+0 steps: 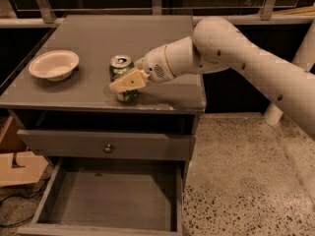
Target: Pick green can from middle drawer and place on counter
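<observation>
jaws open at green can; can upright on counter; near front edge

White arm stretched in from the right, wrist angled down-left, tool left of centre

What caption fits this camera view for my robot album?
The robot's gripper at the green can standing on the counter, near a white bowl, with the middle drawer open below.
</observation>
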Controlling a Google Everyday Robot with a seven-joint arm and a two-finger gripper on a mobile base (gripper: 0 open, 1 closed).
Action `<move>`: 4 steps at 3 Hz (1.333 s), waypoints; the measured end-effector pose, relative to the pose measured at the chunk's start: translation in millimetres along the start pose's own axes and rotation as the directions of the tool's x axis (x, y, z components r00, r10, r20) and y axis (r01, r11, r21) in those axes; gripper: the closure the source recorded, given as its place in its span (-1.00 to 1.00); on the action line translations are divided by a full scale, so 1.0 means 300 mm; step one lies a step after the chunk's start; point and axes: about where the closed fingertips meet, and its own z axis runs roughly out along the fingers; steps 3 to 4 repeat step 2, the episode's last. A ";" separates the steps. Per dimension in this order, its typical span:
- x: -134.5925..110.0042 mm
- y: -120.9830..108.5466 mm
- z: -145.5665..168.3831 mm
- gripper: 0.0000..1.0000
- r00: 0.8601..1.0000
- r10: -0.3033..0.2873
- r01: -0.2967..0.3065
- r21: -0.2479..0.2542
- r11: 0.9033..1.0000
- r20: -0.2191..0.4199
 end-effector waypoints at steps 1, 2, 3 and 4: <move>0.000 0.000 0.000 -1.00 1.000 0.000 0.000 0.000 1.000 0.000; 0.000 0.000 0.000 -1.00 1.000 0.000 0.000 0.000 1.000 0.000; 0.000 0.000 0.000 -1.00 1.000 0.000 0.000 0.000 1.000 0.000; 0.000 0.000 0.000 -1.00 1.000 0.000 0.000 0.000 1.000 0.000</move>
